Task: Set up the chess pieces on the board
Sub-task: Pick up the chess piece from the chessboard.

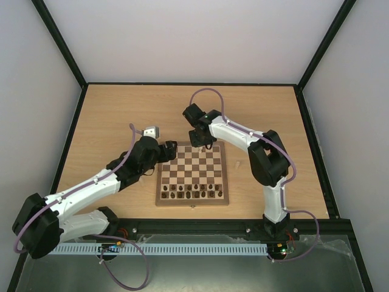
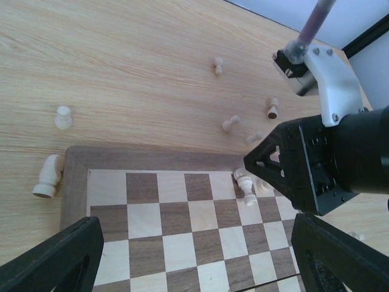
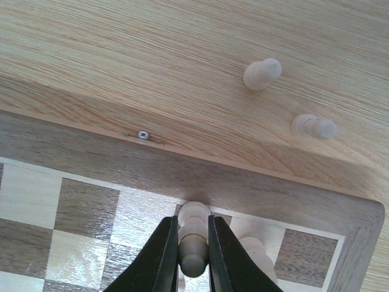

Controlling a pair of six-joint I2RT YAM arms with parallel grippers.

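Observation:
The board (image 1: 160, 182) lies mid-table between the arms. My right gripper (image 3: 193, 258) is at its far edge (image 3: 255, 179), shut on a pale chess piece (image 3: 194, 220) that touches a back-row square. A second pale piece (image 3: 255, 252) stands just to its right. My left gripper (image 2: 197, 267) hovers open over the board's far left corner (image 2: 76, 182), nothing between its fingers (image 2: 55, 258). One pale piece (image 2: 247, 185) lies on the board under the right gripper. Several pale pieces lie loose on the table beyond the board, among them a knight (image 2: 48, 176) and a pawn (image 2: 63, 117).
Dark brown chessmen (image 1: 194, 191) fill the two near rows of the board. A small metal latch (image 3: 143, 135) sits on the board's far edge. Two loose pale pieces (image 3: 262, 73) (image 3: 313, 127) lie on the tabletop close to the right gripper. Black frame rails border the table.

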